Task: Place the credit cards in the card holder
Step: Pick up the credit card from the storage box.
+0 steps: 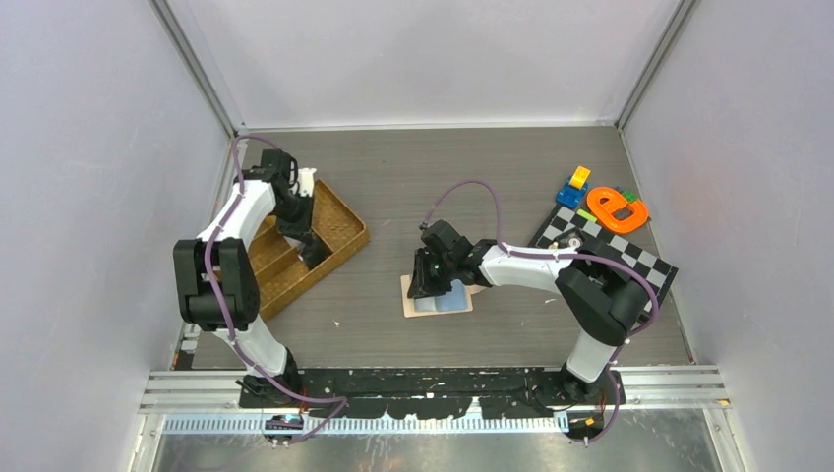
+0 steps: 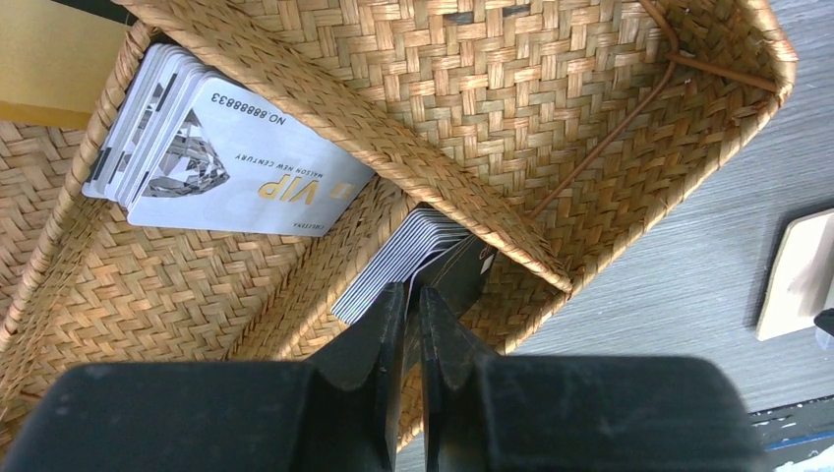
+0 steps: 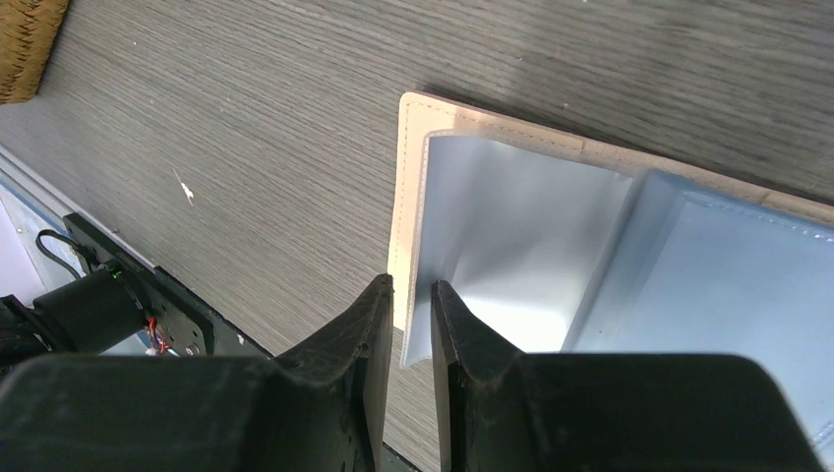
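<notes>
The peach-beige card holder lies open on the table centre, its pale pockets facing up; it also shows at the right edge of the left wrist view. My right gripper is nearly closed over the pocket's left edge. My left gripper is inside the brown wicker tray, pinched on a dark card at the front of a stack of grey-silver credit cards. A second stack of white VIP cards lies in another compartment.
A checkerboard mat lies at the right with an orange ring toy and blue and yellow blocks. Pale walls enclose the table on three sides. The arm bases stand at the near edge.
</notes>
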Robot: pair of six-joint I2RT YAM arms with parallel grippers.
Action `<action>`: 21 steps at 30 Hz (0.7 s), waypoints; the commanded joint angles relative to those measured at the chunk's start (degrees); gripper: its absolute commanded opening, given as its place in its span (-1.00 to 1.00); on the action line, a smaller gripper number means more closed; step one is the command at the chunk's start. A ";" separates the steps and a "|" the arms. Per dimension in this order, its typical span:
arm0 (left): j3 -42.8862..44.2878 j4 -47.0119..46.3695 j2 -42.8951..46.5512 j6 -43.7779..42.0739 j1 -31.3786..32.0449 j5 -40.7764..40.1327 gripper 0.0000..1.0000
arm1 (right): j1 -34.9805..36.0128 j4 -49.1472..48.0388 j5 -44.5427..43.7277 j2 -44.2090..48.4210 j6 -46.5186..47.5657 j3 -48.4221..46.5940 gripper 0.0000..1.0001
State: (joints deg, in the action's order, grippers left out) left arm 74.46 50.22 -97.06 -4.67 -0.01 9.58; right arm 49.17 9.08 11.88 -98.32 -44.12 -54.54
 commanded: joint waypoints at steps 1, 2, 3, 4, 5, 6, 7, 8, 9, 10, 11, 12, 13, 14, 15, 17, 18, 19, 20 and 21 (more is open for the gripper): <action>0.64 2.87 -0.51 1.19 0.27 4.94 -0.77 | 0.45 -0.70 -0.71 0.03 -0.68 -1.90 -0.48; 0.61 2.87 -0.43 1.26 0.27 5.71 -0.77 | 0.44 -0.66 -0.72 0.06 -0.65 -1.88 -0.49; 0.60 2.81 -0.38 1.24 0.27 6.36 -0.77 | 0.41 -0.60 -0.78 -0.08 -0.70 -1.89 -0.49; 0.65 2.76 -0.41 1.30 0.27 7.09 -0.77 | 0.48 -0.58 -0.80 -0.03 -0.66 -1.96 -0.49; 0.63 2.85 -0.26 1.32 0.29 7.68 -0.77 | 0.48 -0.57 -0.87 -0.03 -0.70 -1.97 -0.49; 0.64 2.89 -0.23 1.33 0.28 8.03 -0.77 | 0.45 -0.54 -0.89 -0.03 -0.71 -1.97 -0.49; 0.61 2.87 -0.12 1.35 0.27 8.34 -0.78 | 0.49 -0.44 -0.94 0.00 -0.71 -1.97 -0.49; 0.60 2.91 -0.02 1.41 0.27 8.61 -0.78 | 0.49 -0.47 -0.98 -0.06 -0.73 -1.97 -0.49; 0.62 3.00 0.14 1.49 0.27 8.87 -0.78 | 0.49 -0.33 -1.05 -0.04 -0.73 -1.97 -0.49; 0.54 3.04 0.31 1.50 0.27 9.21 -0.78 | 0.46 -0.25 -1.13 0.05 -0.71 -1.97 -0.49; 0.46 3.11 0.41 1.60 0.27 9.49 -0.78 | 0.49 -0.22 -1.11 0.02 -0.70 -2.04 -0.49; 0.39 3.13 0.60 1.66 0.30 9.83 -0.78 | 0.45 -0.20 -1.22 0.01 -0.68 -2.05 -0.49; 0.18 3.09 0.82 1.72 0.28 9.98 -0.78 | 0.49 -0.10 -1.24 0.03 -0.69 -2.06 -0.49; -0.10 2.97 0.97 1.89 0.30 10.01 -0.78 | 0.49 -0.09 -1.29 0.06 -0.75 -2.06 -0.49; -0.36 3.00 1.02 2.00 0.28 10.04 -0.78 | 0.47 -0.07 -1.33 0.06 -0.67 -2.06 -0.49; -0.74 3.04 1.03 2.32 0.27 10.14 -0.78 | 0.48 -0.10 -1.33 0.06 -0.79 -2.06 -0.49; -0.91 3.05 1.15 2.42 0.32 10.14 -0.78 | 0.51 -0.10 -1.33 0.11 -0.78 -1.98 -0.49; -1.05 3.05 1.29 2.54 0.28 10.20 -0.78 | 0.55 -0.12 -1.40 0.17 -0.80 -1.93 -0.49; -1.19 3.05 1.38 2.61 0.28 10.19 -0.77 | 0.56 -0.08 -1.42 0.27 -0.81 -1.89 -0.50; -1.31 3.09 1.51 2.65 0.27 10.15 -0.77 | 0.57 -0.06 -1.49 0.36 -0.80 -1.86 -0.50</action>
State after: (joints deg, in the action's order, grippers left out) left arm 74.11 51.07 -97.03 -3.05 0.05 18.04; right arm 49.30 9.10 11.44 -98.30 -44.21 -54.57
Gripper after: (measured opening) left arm 0.113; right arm 0.255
